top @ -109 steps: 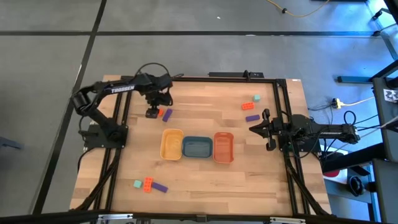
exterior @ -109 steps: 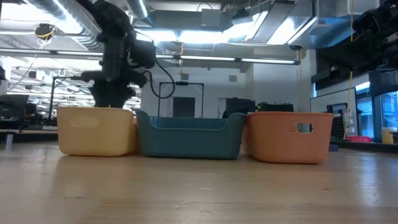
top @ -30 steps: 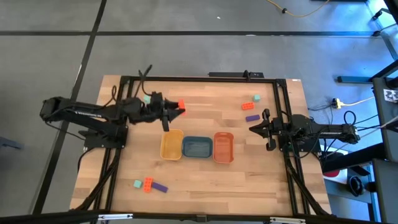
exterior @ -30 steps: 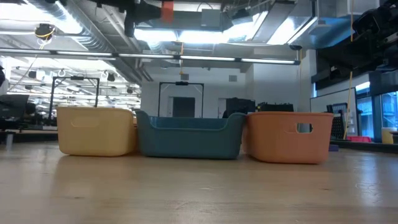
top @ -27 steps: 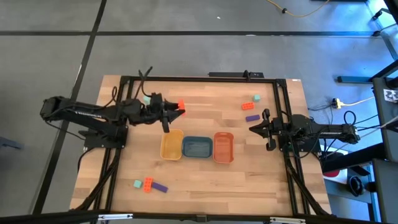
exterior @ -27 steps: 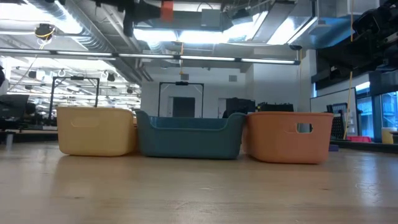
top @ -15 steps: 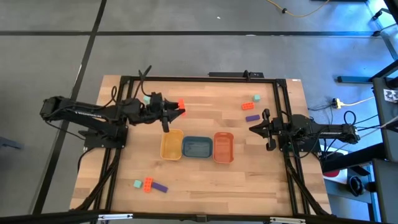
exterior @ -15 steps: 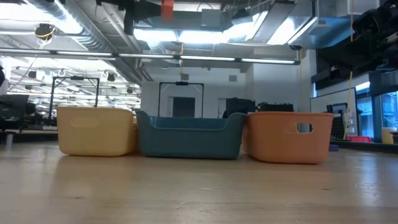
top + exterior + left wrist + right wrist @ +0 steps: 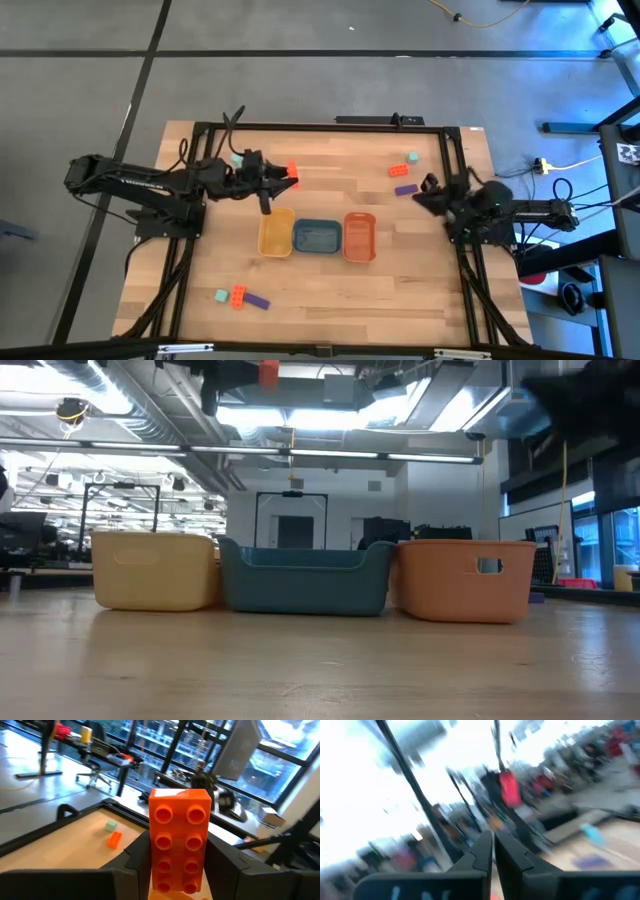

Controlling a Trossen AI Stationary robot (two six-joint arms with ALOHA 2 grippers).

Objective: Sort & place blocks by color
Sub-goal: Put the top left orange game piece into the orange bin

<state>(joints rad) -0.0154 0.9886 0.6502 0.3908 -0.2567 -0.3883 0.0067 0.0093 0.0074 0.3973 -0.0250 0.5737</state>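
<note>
left gripper [image 9: 283, 176] clamps an orange-red brick [image 9: 291, 169] high above open tabletop, just beyond the yellow tray [image 9: 276, 232] rim

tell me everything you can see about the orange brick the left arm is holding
The orange-red brick is a glossy plastic block with eight round studs in two rows of four on its facing side. The left claw is shut on it, a dark finger pressing each long side. It is held in the air above the table, behind the yellow tray, touching nothing else.
</note>
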